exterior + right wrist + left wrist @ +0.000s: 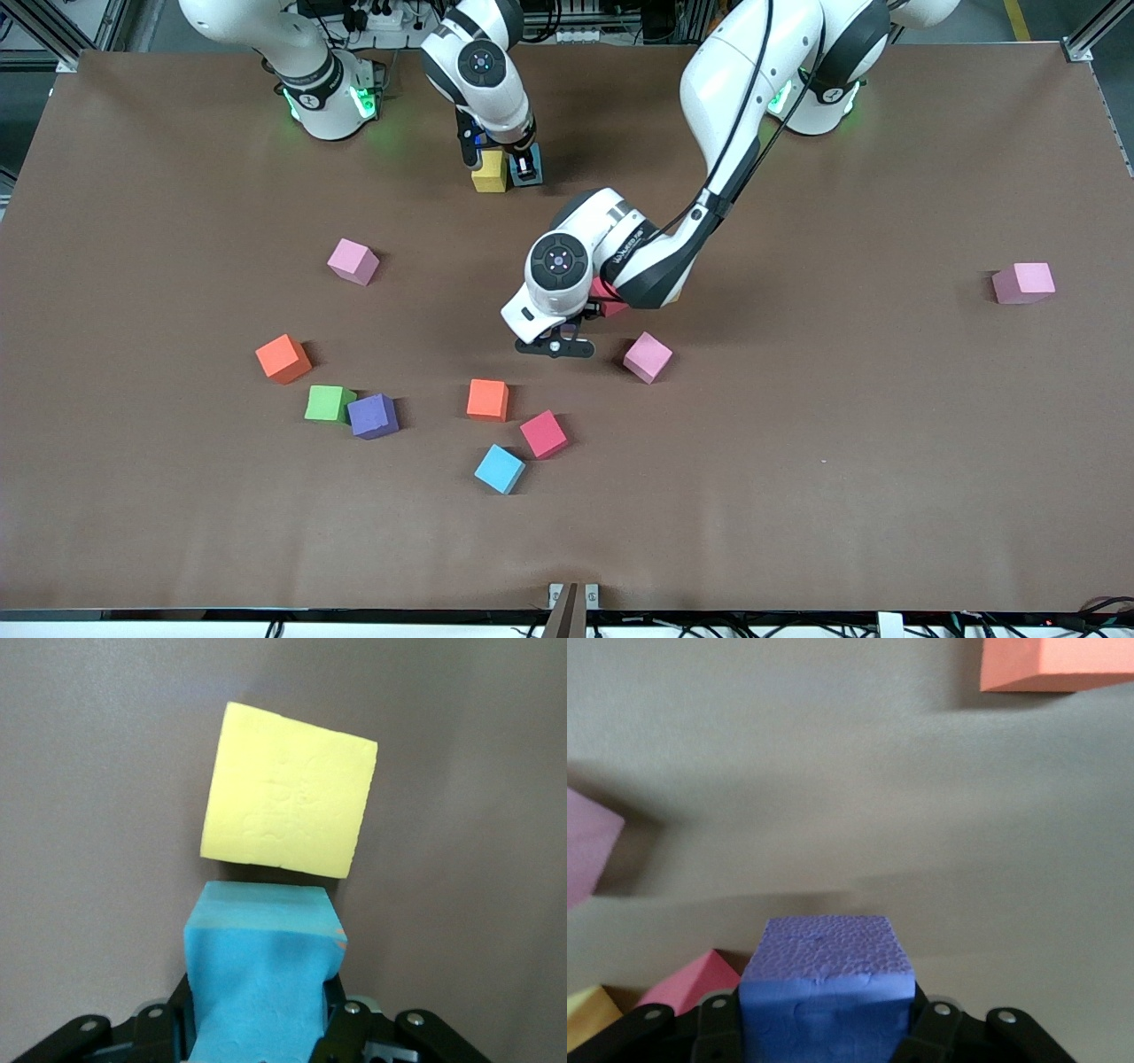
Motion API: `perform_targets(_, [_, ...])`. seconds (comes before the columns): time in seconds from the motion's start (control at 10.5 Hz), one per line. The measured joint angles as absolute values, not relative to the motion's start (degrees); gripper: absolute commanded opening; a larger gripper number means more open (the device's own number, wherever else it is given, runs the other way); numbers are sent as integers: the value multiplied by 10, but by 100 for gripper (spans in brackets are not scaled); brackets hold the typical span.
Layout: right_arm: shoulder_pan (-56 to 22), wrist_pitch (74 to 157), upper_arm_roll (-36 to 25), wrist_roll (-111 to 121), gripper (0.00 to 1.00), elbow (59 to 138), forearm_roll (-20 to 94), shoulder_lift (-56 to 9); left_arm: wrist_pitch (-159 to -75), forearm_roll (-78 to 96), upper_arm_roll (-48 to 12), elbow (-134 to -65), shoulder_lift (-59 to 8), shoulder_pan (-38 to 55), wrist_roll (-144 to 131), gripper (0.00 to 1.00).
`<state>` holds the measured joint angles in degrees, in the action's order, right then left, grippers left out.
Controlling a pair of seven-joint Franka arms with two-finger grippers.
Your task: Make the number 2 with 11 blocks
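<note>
Left wrist view shows the left gripper [824, 1028] pinching a blue-purple block [826, 979] between its jaws, over the middle of the brown table [797, 496], with a red block [691, 983] and a yellow edge just beside it. Right wrist view shows the right gripper [261, 1028] clamped on a light blue block [261, 979], set just beside a yellow block [288, 790] near the robots' bases; pink, orange, green, purple, red and light blue blocks lie scattered, no digit formed yet
</note>
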<state>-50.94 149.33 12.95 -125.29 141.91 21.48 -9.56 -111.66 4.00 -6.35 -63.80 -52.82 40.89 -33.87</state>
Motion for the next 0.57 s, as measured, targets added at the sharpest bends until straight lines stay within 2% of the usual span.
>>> perform_targets(0.57, [-507, 1498, 128, -1254, 0, 1423, 215, -97, -1068, 39, -59, -638, -504, 399, 21, 0])
